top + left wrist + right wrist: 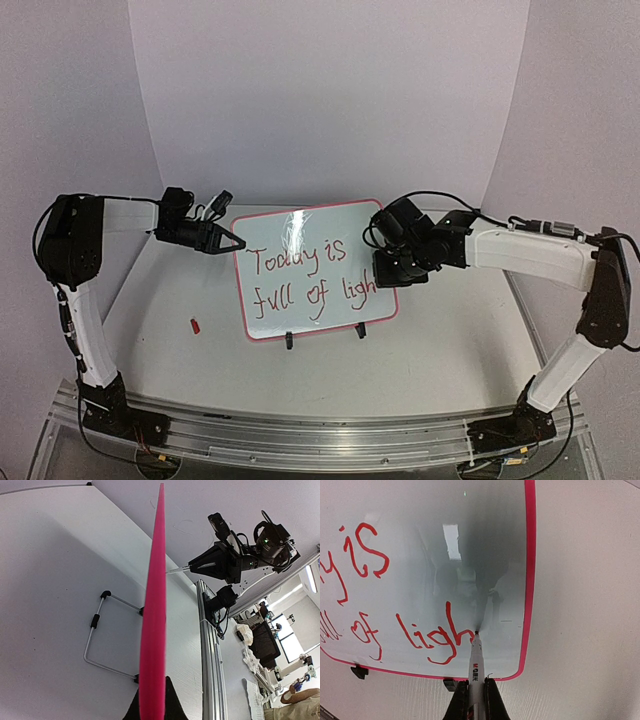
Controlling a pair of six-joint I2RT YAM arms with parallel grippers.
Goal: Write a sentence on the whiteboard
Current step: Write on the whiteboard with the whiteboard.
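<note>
You've got "Today is full of ligh" on the whiteboard [312, 270] mid-worktop; right gripper [475, 690] clamps the marker [476, 657], left gripper [151, 702] pinches the board's edge. Just the "t" left, I'd guess.

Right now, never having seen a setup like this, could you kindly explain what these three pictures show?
Two robot arms are bolted to the near edge of a table. One picture looks down from above and behind them; the other two come from cameras on each wrist. The left gripper is shut on the pink frame of the whiteboard, which stands upright on black clip feet. The right gripper is shut on a marker whose tip touches the board after the red words "Today is full of ligh". A small red cap lies on the table, left of the board.
</note>
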